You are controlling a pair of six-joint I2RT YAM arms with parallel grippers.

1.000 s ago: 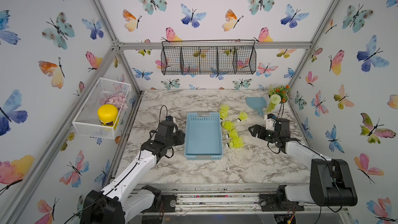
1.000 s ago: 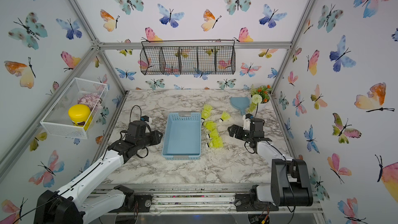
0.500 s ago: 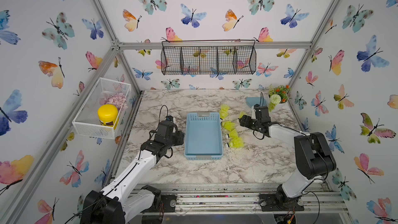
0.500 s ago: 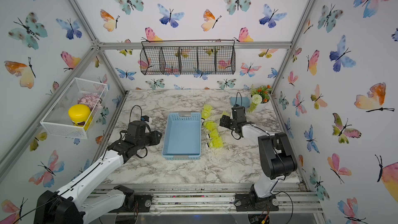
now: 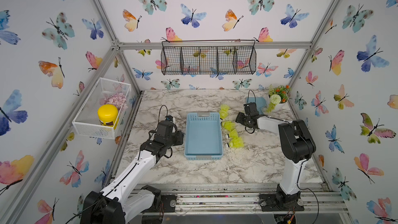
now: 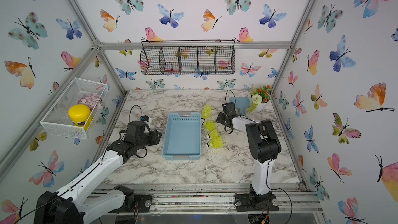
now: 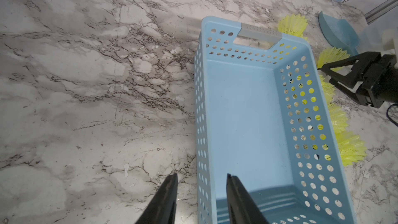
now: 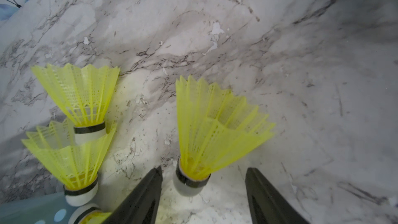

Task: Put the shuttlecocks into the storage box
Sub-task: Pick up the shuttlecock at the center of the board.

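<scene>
The right hand [image 8: 203, 169] is low over the table [image 5: 193, 169] with its two fingers spread wide and one shuttlecock [image 8: 215, 126] lying between them. The white cork end sits in the gap near the fingertips and touches neither finger, and the yellow skirt fans out ahead of the hand. Off to one side of that hand lie more shuttlecocks [image 8: 71, 154], one with its cork resting against another's skirt.

In both top views the yellow row lies on the table between the right hand and the storage box [image 5: 203, 134], just beside the box's long wall and outside it.

The left hand [image 7: 202, 174] is at the box's opposite long wall with its fingers parted — one outside over the table, one on the box's inner side. Neither tip appears to touch the wall.
</scene>
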